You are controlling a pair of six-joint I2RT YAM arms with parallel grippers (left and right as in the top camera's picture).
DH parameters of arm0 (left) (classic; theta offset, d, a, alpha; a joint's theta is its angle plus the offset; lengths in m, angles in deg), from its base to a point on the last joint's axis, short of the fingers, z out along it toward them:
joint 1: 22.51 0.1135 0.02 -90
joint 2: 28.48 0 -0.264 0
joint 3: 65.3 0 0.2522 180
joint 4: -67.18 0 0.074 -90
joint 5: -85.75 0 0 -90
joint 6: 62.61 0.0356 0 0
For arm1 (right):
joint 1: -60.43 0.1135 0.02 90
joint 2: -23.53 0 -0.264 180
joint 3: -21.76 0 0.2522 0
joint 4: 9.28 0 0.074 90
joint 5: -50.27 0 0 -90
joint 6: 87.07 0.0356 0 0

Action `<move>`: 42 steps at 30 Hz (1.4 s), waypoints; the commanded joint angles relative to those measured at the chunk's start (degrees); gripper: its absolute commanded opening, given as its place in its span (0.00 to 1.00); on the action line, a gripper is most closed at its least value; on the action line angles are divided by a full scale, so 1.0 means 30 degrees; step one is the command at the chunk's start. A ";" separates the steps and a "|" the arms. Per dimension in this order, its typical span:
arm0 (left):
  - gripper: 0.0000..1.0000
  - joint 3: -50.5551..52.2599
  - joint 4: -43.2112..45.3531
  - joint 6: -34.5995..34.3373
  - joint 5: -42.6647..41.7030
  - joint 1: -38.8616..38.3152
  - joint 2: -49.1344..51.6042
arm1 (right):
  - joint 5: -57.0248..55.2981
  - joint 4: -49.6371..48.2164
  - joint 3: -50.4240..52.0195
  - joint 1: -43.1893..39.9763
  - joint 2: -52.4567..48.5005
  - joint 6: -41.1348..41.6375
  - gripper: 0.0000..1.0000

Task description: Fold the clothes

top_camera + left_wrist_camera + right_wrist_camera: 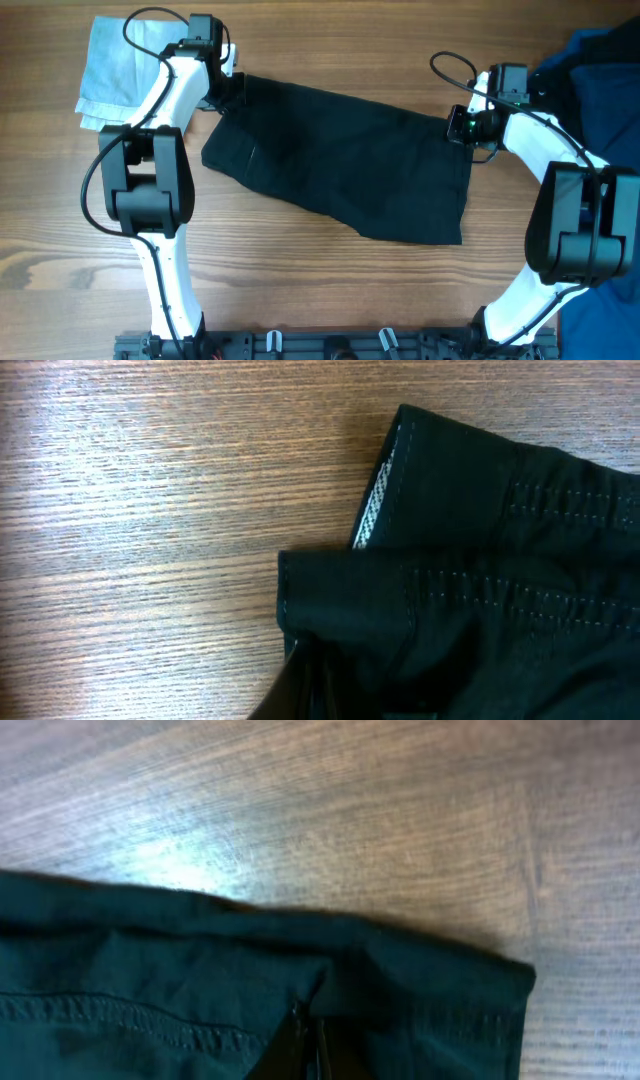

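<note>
- The black shorts [340, 160] lie spread flat across the middle of the wooden desk [330, 290], running slantwise from far left to near right.
- The left pincer [228, 92] sits at the far-left corner of the shorts, low on the desk. In the left wrist view its dark fingertips [295, 690] are pressed together on a doubled-over edge of the black cloth, clamped on it.
- Just beyond that fold, the same view shows a white inner strip [373, 510] along the turned edge of the shorts, with rows of stitching on the cloth to its right.
- The right pincer [462, 125] is at the far-right corner of the shorts. In the right wrist view its fingertips [290, 1050] meet on the cloth just inside the hem, clamped on it, and the fabric puckers around them.
- A pale blue garment [115, 65] lies at the far-left corner of the desk, beside the left arm and apart from the shorts.
- A heap of navy cloth [605, 80] fills the right edge of the desk, behind the right arm.
</note>
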 commanded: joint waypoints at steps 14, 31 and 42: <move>0.04 -0.0160 -0.0401 -0.0007 -0.3257 -0.0386 0.0015 | -0.3636 0.2062 0.0182 0.0153 -0.1443 0.0852 0.04; 0.04 -0.0197 0.2820 -0.1508 -0.2244 -0.0342 -0.0211 | 0.0903 -0.9085 -0.1078 0.0153 -0.4022 -0.1530 0.04; 0.04 -0.0197 0.2594 -0.1494 -0.2229 -0.0262 -0.3643 | 0.0845 -0.5442 -0.1967 0.0146 0.1603 -0.2382 0.04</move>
